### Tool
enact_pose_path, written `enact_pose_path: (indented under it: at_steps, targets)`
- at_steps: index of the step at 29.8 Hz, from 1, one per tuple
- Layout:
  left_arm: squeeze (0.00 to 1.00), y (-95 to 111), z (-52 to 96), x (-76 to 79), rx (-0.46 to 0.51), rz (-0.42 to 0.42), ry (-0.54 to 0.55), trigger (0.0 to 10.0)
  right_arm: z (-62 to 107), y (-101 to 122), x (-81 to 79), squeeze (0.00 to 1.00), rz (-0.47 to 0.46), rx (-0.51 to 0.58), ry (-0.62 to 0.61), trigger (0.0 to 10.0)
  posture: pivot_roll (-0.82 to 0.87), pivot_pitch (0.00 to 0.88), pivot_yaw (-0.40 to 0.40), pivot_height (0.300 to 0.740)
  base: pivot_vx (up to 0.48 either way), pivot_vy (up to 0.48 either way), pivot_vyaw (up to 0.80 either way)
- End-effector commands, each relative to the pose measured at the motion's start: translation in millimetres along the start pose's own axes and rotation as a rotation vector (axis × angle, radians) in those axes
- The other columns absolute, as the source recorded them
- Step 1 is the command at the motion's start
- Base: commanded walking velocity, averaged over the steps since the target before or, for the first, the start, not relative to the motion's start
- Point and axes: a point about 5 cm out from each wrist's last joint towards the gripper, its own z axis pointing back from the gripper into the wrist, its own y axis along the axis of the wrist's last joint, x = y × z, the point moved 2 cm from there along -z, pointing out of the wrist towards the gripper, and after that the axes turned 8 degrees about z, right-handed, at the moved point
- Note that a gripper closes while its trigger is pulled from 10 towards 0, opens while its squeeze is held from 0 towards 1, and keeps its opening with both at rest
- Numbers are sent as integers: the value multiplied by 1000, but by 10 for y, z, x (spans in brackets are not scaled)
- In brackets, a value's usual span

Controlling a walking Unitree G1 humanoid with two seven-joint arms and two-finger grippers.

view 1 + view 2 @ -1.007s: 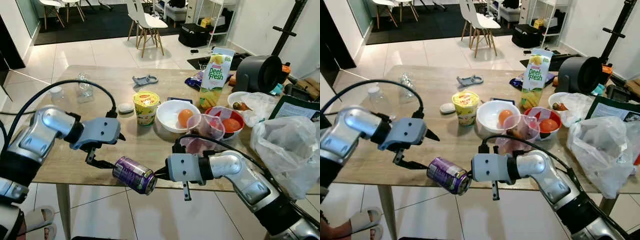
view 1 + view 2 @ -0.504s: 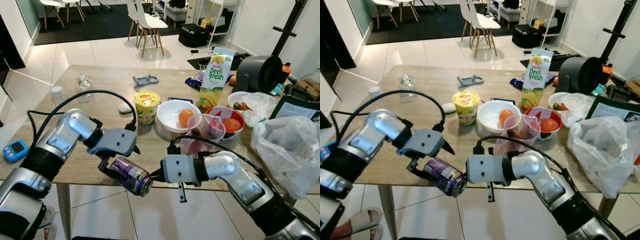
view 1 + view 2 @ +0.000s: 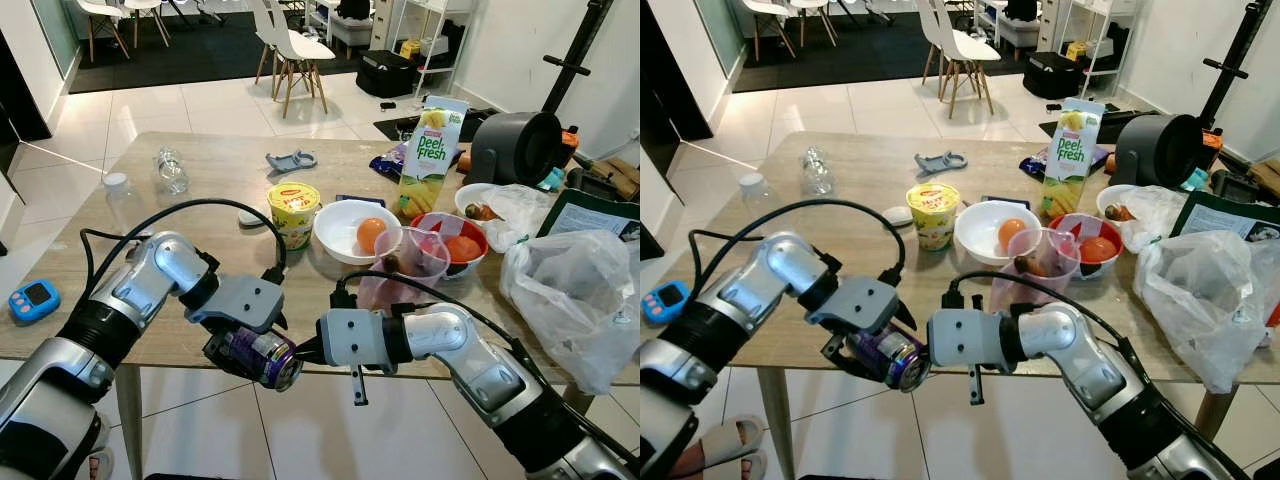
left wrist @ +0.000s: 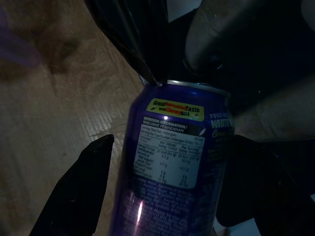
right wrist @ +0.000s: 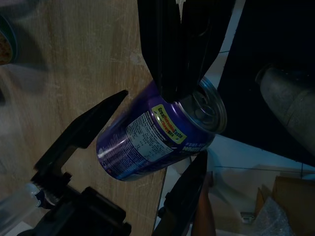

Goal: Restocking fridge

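A purple drink can (image 3: 262, 357) hangs tilted just past the front edge of the wooden table (image 3: 200, 200). My right gripper (image 3: 300, 352) is shut on its top end; in the right wrist view the can (image 5: 157, 135) sits between my left gripper's two fingers. My left gripper (image 3: 240, 348) has come in from the left and stands open, straddling the can's body. In the left wrist view one of the left gripper's fingers (image 4: 88, 172) stands a small gap away from the can (image 4: 172, 157), and the other lies close against the far side.
On the table stand a yellow noodle cup (image 3: 292, 213), a white bowl (image 3: 340, 245) holding an orange, a juice carton (image 3: 430, 155), a red bowl (image 3: 478, 232) of tomatoes, a clear cup (image 3: 410, 262) and plastic bags (image 3: 575, 295) on the right. A blue timer (image 3: 30, 300) lies on the table.
My left gripper has moved right and down from beside the can to straddle it. The right gripper and the can have shifted slightly left.
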Motion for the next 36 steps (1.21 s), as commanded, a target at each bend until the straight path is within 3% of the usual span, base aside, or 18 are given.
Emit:
enact_pose_path:
  at_steps: [1,19,20,27,28,29,31,32,35,36]
  targets:
    - [0,-37,-106,27,-15,-6,-31,10000,-29,49,-7,0,18,8,14,10000,58,28,9,740,0,0,0]
    - [0,-132,-287,-17,-95,-51,-37,9765,-63,93,-21,0,21,23,19,10000,51,19,6,740,0,0,0]
    - [0,-128,-292,-25,-94,-55,-32,0,-65,94,-20,0,20,24,20,10000,51,21,7,740,0,0,0]
    - [0,-123,-295,-43,-96,-71,-24,0,-67,98,-19,0,20,25,22,10000,51,21,6,740,0,0,0]
    - [0,-119,-293,-48,-97,-75,-22,1137,-67,97,-18,0,19,24,22,10000,53,21,5,740,0,0,0]
    - [0,-113,-286,-52,-97,-80,-20,4431,-68,97,-15,0,20,24,22,10000,53,21,7,740,0,0,0]
    - [0,-106,-278,-58,-97,-86,-17,4588,-68,98,-12,0,19,25,20,10000,55,21,7,740,0,0,0]
    - [0,-105,-268,-63,-98,-87,-10,10000,-67,93,-5,0,14,23,14,10000,55,20,7,740,0,0,0]
    - [0,-102,-255,-70,-98,-88,-2,10000,-61,92,4,0,-5,31,7,10000,57,21,6,740,0,0,0]
    - [0,-99,-245,-70,-94,-88,1,10000,-52,94,11,553,-27,40,1,10000,58,20,6,740,0,0,0]
